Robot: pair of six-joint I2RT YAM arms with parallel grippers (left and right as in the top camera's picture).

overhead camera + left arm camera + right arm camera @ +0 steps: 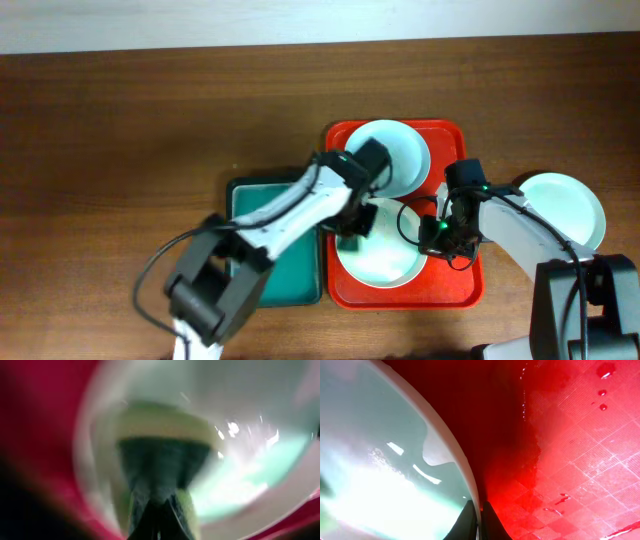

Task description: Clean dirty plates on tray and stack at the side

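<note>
The red tray holds two plates. The near plate is pale and wet, and the far plate lies behind it. My left gripper is shut on a yellow-green sponge that presses on the near plate; this view is blurred. My right gripper is shut on that plate's right rim. In the right wrist view the fingers pinch the white rim over the wet tray. A third plate lies on the table to the right of the tray.
A dark teal basin stands against the tray's left side, under my left arm. The wooden table stretches to the left. Water drops lie on the tray floor.
</note>
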